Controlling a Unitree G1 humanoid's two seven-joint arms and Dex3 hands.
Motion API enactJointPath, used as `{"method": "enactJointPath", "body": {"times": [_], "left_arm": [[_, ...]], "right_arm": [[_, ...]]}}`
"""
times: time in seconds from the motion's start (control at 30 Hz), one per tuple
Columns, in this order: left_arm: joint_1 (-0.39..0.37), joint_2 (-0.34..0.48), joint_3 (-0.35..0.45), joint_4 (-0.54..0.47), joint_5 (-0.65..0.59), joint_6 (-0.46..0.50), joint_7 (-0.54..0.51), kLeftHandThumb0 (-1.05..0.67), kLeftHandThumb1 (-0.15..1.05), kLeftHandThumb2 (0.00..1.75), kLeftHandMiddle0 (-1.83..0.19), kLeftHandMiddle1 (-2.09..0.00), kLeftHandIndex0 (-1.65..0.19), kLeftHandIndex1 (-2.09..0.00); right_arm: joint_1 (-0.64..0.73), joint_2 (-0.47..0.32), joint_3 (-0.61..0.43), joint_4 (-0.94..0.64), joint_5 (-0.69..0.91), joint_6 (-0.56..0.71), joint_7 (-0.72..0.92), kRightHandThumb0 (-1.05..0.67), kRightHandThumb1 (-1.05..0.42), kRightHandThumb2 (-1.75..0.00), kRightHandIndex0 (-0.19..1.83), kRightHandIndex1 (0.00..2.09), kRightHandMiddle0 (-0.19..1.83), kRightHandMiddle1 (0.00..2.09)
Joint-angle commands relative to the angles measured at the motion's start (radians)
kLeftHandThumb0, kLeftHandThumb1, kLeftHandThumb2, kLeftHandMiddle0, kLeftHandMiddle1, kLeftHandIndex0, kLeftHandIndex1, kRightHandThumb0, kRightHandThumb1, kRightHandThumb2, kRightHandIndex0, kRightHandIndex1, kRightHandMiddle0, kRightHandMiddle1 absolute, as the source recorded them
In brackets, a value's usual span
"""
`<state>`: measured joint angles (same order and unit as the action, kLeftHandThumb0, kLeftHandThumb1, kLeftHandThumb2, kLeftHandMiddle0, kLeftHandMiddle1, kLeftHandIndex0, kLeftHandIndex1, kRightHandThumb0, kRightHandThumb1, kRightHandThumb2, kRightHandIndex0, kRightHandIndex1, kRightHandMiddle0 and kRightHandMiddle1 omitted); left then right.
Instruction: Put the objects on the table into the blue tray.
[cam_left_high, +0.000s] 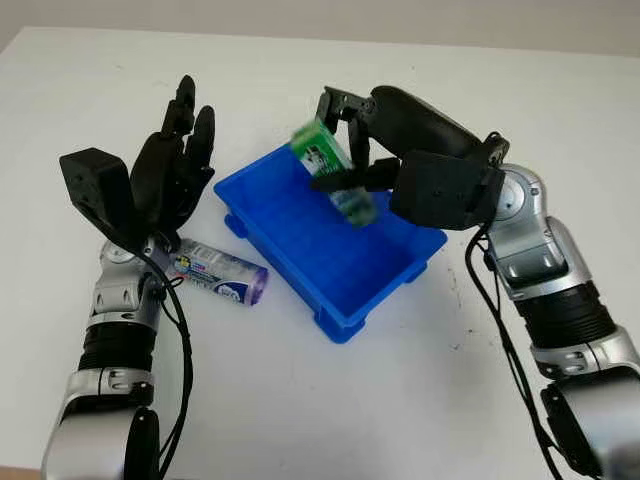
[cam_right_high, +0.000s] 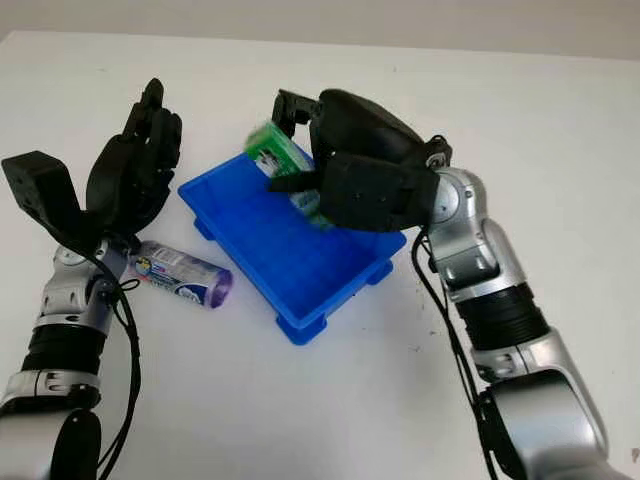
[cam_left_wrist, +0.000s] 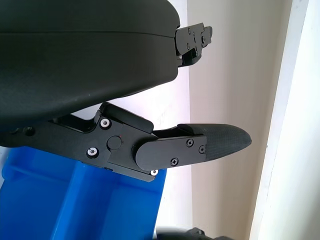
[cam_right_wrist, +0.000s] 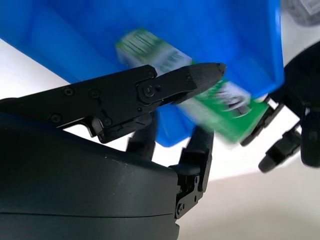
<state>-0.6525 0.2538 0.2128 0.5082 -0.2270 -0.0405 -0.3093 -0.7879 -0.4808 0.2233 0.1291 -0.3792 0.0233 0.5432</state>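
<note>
Right hand (cam_left_high: 345, 150) releases a green box (cam_left_high: 333, 170) above the blue tray (cam_left_high: 300, 245), letting it drop inside. Left hand (cam_left_high: 175, 165) open.

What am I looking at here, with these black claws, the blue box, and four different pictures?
It is a humanoid robot with two arms and three-fingered hands. Two pictures come from cameras in its head, looking down at a white table; the other two come from cameras at its wrists. The right hand is releasing a green packet over the blue tray, where things are to go. The left hand is open, raised beside the tray. A small bottle with a purple cap lies on the table near it.
</note>
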Motion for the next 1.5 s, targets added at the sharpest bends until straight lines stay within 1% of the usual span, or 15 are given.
{"method": "enactJointPath", "body": {"times": [0.0, 0.17, 0.23, 0.33, 0.4, 0.5, 0.6, 0.73, 0.8, 0.87, 0.93, 1.03, 1.13, 1.27, 1.47], "left_arm": [[0.019, -0.011, -0.001, -0.008, -0.005, -0.002, 0.003, -0.72, 1.05, 0.51, 0.19, -0.04, 0.18, -0.05], [0.019, -0.014, -0.005, -0.009, 0.004, -0.004, 0.013, -0.72, 1.05, 0.52, 0.19, -0.03, 0.18, -0.05], [0.019, -0.014, -0.004, -0.007, 0.003, -0.003, 0.014, -0.72, 1.05, 0.52, 0.19, -0.03, 0.18, -0.05], [0.019, -0.016, -0.003, -0.007, -0.001, -0.002, 0.014, -0.72, 1.05, 0.52, 0.19, -0.03, 0.18, -0.05], [0.019, -0.016, -0.003, -0.008, 0.000, -0.002, 0.015, -0.72, 1.05, 0.51, 0.19, -0.04, 0.18, -0.05], [0.021, -0.015, -0.003, -0.009, 0.000, -0.002, 0.015, -0.72, 1.05, 0.51, 0.19, -0.04, 0.18, -0.05], [0.024, -0.010, -0.004, -0.008, 0.003, -0.004, 0.012, -0.72, 1.05, 0.52, 0.19, -0.04, 0.19, -0.05], [0.024, -0.012, -0.001, -0.012, 0.002, 0.006, 0.022, -0.72, 1.05, 0.52, 0.18, -0.05, 0.17, -0.06], [0.024, -0.011, 0.001, -0.011, 0.001, 0.004, 0.024, -0.72, 1.05, 0.51, 0.17, -0.06, 0.16, -0.06], [0.023, -0.008, 0.002, -0.009, -0.002, 0.002, 0.021, -0.72, 1.05, 0.50, 0.17, -0.06, 0.16, -0.06], [0.021, -0.004, 0.001, -0.006, 0.000, 0.001, 0.016, -0.72, 1.05, 0.50, 0.17, -0.05, 0.16, -0.06], [0.014, 0.000, 0.002, 0.007, -0.005, -0.005, 0.000, -0.72, 1.05, 0.50, 0.19, -0.05, 0.16, -0.06], [0.003, 0.002, 0.005, 0.020, -0.008, -0.006, -0.015, -0.72, 1.05, 0.49, 0.19, -0.04, 0.16, -0.06], [-0.005, 0.008, 0.003, 0.027, -0.002, -0.005, -0.020, -0.73, 1.05, 0.49, 0.19, -0.04, 0.17, -0.05], [-0.012, 0.017, -0.001, 0.030, 0.003, -0.007, -0.018, -0.74, 1.05, 0.48, 0.18, -0.05, 0.16, -0.06]], "right_arm": [[-0.005, -0.008, -0.001, -0.038, 0.012, 0.013, 0.020, -0.75, -1.05, -0.14, -0.03, 0.18, 0.03, 0.15], [0.006, -0.001, -0.019, -0.046, 0.056, 0.016, 0.036, -0.72, -1.05, -0.14, -0.18, 0.05, -0.11, 0.05], [0.015, 0.005, -0.028, -0.046, 0.058, -0.004, 0.003, -0.68, -1.05, -0.14, -0.19, 0.03, -0.12, 0.04], [0.029, 0.024, -0.060, -0.032, 0.076, -0.066, -0.078, -0.70, -1.05, -0.19, -0.17, 0.04, -0.11, 0.05], [0.035, 0.030, -0.096, -0.027, 0.102, -0.088, -0.120, -0.72, -1.05, -0.31, -0.18, 0.04, -0.15, 0.03], [0.049, 0.037, -0.171, -0.007, 0.140, -0.113, -0.209, -0.76, -1.05, -0.60, -0.14, 0.06, -0.13, 0.05], [0.074, 0.044, -0.261, 0.006, 0.184, -0.062, -0.293, -0.76, -1.05, -0.73, -0.09, 0.08, -0.09, 0.07], [0.114, 0.050, -0.382, 0.059, 0.282, 0.051, -0.357, -0.76, -1.05, -0.74, -0.12, 0.06, -0.10, 0.06], [0.141, 0.046, -0.421, 0.053, 0.312, 0.133, -0.376, -0.61, -1.05, -0.69, -0.13, 0.06, -0.11, 0.06], [0.184, 0.038, -0.449, 0.031, 0.332, 0.191, -0.383, -0.39, -1.05, -0.58, -0.16, 0.04, -0.13, 0.05], [0.224, 0.045, -0.476, 0.003, 0.354, 0.249, -0.398, -0.35, -1.05, -0.54, -0.16, 0.04, -0.13, 0.05], [0.278, 0.057, -0.500, -0.038, 0.385, 0.303, -0.417, -0.46, -1.05, -0.58, -0.18, 0.03, -0.16, 0.04], [0.323, 0.066, -0.517, -0.061, 0.420, 0.310, -0.417, -0.61, -1.05, -0.64, -0.19, 0.01, -0.19, 0.01], [0.353, 0.072, -0.522, -0.064, 0.450, 0.302, -0.413, -0.65, -1.05, -0.71, -0.19, 0.00, -0.19, 0.00], [0.366, 0.095, -0.506, -0.056, 0.457, 0.292, -0.428, -0.70, -1.05, -0.73, -0.19, 0.00, -0.19, 0.00]]}}
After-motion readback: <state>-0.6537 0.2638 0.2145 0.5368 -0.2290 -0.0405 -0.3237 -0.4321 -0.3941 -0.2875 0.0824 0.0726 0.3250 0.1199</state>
